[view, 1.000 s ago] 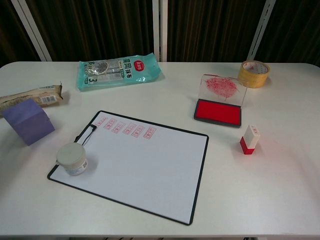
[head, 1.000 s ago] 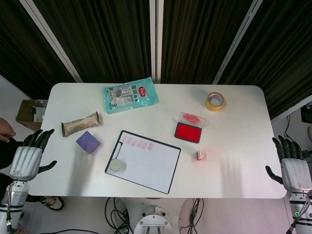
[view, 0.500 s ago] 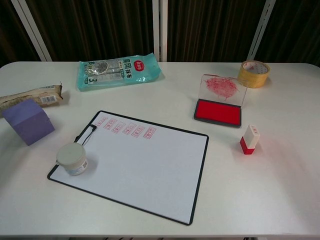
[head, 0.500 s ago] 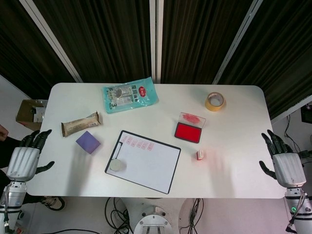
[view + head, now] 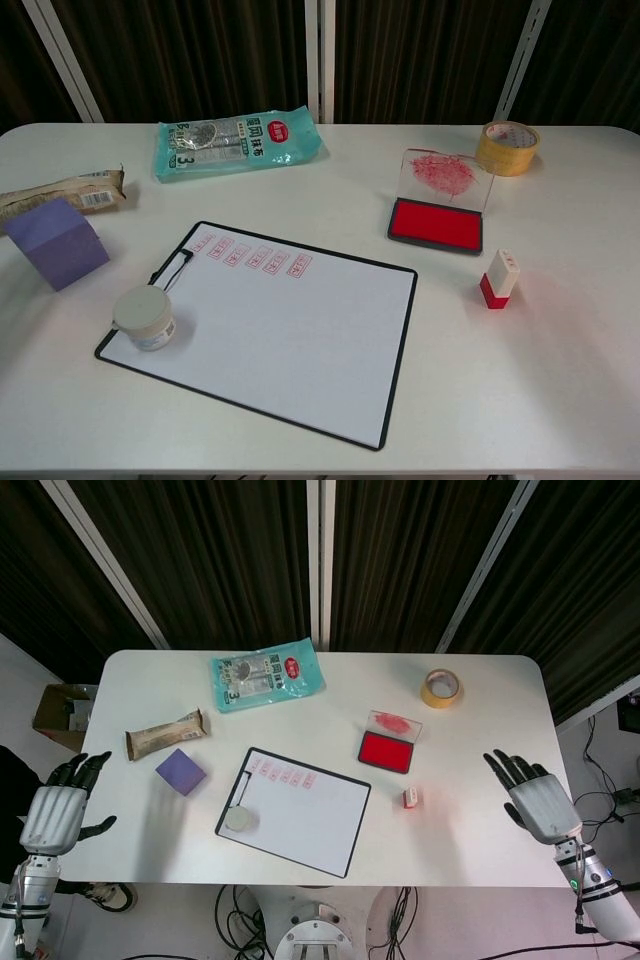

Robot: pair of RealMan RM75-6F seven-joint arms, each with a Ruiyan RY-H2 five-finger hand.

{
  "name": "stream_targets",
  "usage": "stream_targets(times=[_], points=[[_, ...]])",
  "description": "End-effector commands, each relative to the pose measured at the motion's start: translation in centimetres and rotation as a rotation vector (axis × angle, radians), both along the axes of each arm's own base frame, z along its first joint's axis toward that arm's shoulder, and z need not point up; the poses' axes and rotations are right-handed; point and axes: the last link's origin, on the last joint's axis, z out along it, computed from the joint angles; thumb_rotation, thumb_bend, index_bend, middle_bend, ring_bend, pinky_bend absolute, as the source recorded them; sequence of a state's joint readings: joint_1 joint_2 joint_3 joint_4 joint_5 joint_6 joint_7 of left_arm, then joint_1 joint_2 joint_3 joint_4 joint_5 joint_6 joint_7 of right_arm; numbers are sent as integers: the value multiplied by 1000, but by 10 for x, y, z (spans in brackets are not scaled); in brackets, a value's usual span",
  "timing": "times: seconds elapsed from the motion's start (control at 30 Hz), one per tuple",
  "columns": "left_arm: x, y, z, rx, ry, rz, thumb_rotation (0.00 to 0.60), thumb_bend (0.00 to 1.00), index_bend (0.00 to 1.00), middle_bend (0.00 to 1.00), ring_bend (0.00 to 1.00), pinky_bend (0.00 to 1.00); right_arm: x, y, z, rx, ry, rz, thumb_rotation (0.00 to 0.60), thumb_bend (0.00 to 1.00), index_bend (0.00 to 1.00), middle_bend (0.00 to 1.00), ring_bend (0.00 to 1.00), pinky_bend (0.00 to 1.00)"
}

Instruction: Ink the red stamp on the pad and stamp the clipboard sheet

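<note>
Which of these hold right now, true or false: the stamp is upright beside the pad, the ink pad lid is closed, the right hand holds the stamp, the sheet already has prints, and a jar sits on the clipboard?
1. The red stamp stands upright on the table, near the ink pad but apart from it. True.
2. The ink pad's lid is closed. False: the clear lid stands open, and the red pad is exposed.
3. The right hand holds the stamp. False: it is empty, fingers spread, over the table's right edge.
4. The clipboard sheet already carries a row of red prints near its top. True.
5. A small round jar sits on the clipboard's near-left corner. True.
</note>
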State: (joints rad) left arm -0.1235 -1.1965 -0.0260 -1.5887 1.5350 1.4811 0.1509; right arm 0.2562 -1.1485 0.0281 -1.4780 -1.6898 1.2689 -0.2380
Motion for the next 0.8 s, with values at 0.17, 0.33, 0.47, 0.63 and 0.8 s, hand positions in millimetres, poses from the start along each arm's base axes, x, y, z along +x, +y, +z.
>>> stream_targets(times=[0.17,0.33,0.47,0.63,0.8], points=[[-3,0,-4,-8,-1,12,600,0,107,170,121,214,4,-8,-39,140,70,72,600,225,13,126,124,242],[-5,0,-5,-1,2,15,600,0,107,170,121,213,9,-23,-56,166,96,136,600,228,15,114,34,134],[-6,1,-5,1,4,20,600,0,107,170,121,212,12,-37,-64,181,103,195,600,229,0,78,0,1],[-6,2,-7,-2,2,22,600,0,107,170,120,212,11,-54,-71,218,120,225,600,229,0,64,0,0],[-6,2,-7,-1,3,21,600,0,108,170,121,212,12,-60,-81,273,106,237,600,230,0,7,0,0]])
